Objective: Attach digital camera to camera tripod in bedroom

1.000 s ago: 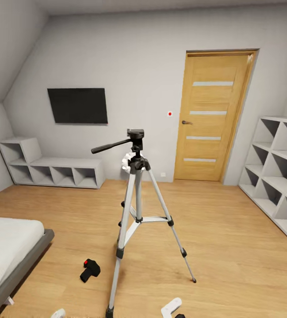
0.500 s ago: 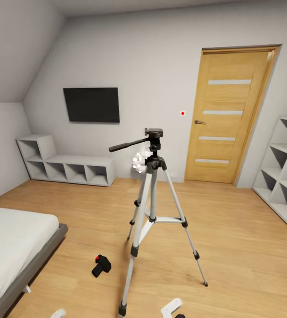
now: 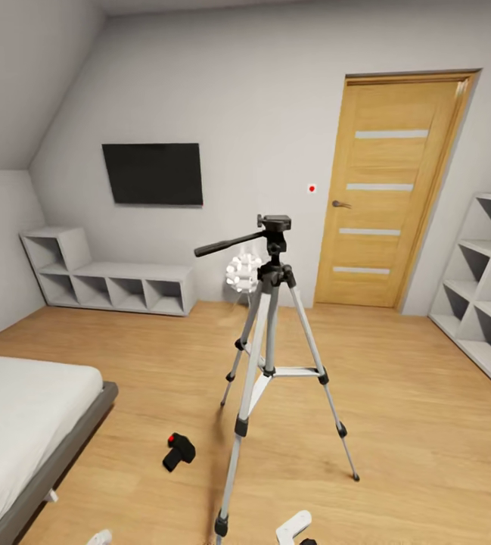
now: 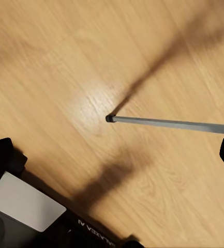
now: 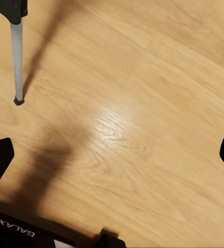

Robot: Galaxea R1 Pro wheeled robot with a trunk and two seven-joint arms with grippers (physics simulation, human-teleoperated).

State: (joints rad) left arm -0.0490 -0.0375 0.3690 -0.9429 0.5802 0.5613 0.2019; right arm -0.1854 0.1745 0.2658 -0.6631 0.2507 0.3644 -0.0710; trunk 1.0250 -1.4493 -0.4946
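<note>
Black camera (image 3: 178, 451) lies on the floor left of the tripod (image 3: 273, 356), so roll close first (both grippers look spread, empty).

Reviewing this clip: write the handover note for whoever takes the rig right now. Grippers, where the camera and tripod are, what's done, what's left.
Left gripper: open, empty, over bare wood floor.
Right gripper: open, empty, fingertips spread wide.
Small black digital camera with a red button: lying on the light wood floor, between the grey bed and the tripod.
Tall silver-legged camera tripod with black head: standing mid-room, head bare.
Done: robot faces both items.
Left: pick up camera, mount it on the tripod head.
</note>
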